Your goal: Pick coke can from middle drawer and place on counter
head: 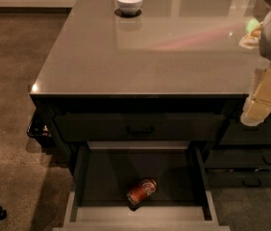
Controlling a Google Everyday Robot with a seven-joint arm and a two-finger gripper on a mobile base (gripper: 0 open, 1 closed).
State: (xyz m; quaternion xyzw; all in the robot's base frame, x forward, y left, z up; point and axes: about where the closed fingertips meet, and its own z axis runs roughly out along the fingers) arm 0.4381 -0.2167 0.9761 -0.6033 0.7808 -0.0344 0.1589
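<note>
Glossy tabletop (150,61) is carrying a white bowl (129,2) far back | can (141,191) is lying sideways near the open drawer (106,174) front | hand (253,115) is hanging at right, well apart, grip cannot tell | reaching: best coming down squarely across the can's width.

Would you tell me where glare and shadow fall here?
In the camera view, the counter reflects glare, glinting at its front-left corner; the middle drawer lies in shadow around the coke can; the tool is brightly lit at the right edge.
</note>
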